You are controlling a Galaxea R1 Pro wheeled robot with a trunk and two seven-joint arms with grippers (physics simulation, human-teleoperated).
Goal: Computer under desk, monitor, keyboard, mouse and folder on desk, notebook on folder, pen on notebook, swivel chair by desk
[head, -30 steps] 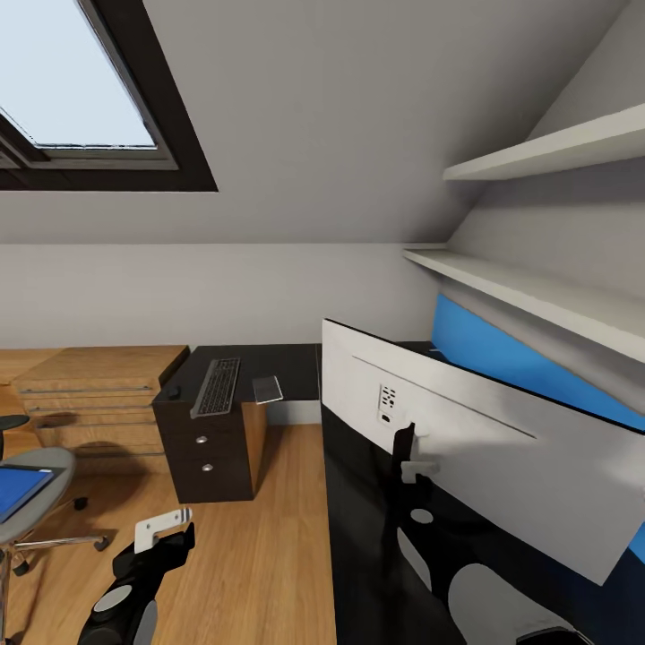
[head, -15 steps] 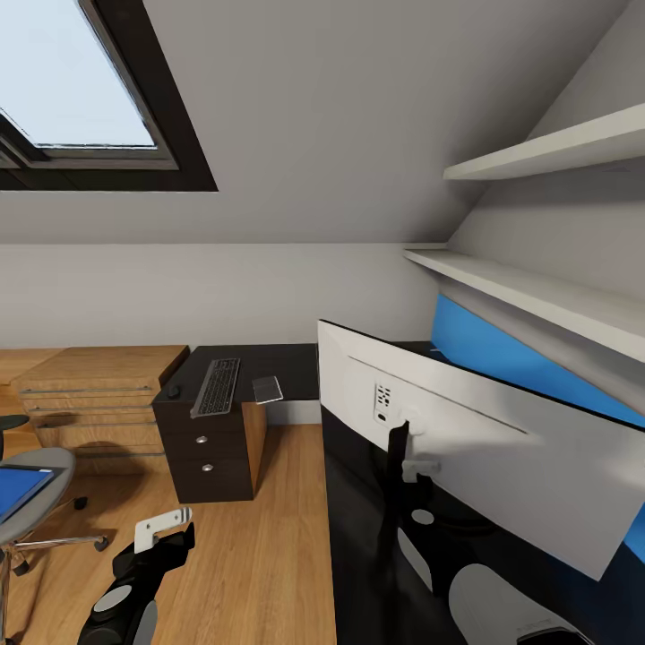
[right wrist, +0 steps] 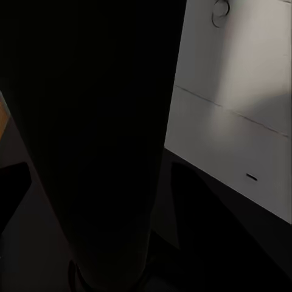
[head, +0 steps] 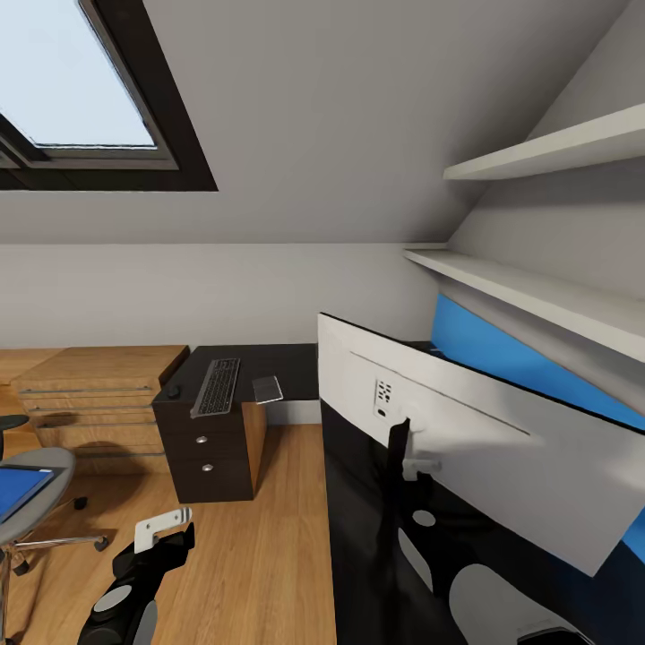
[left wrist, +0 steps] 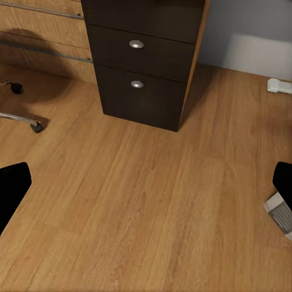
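Observation:
The monitor (head: 484,439) hangs tilted close in front of me, its white back and black stand (head: 397,475) facing me. In the right wrist view my right gripper (right wrist: 121,201) is at the dark stand pole (right wrist: 103,140) and seems shut on it. The dark desk (head: 287,363) stands further back with the keyboard (head: 218,386), the mouse (head: 172,391) and a flat grey pad (head: 267,389) on it. The swivel chair (head: 40,511) at the left edge carries the blue folder (head: 16,491). My left gripper (head: 166,530) hangs open over the floor, holding nothing.
A wooden dresser (head: 94,394) stands left of the desk's drawer unit (head: 208,457) (left wrist: 146,61). White shelves (head: 537,296) run along the right wall above a blue panel. A chair caster (left wrist: 36,126) rests on the wood floor (left wrist: 152,201).
The monitor has shifted a little to the left and tipped slightly. The left arm and the things on the desk stay put.

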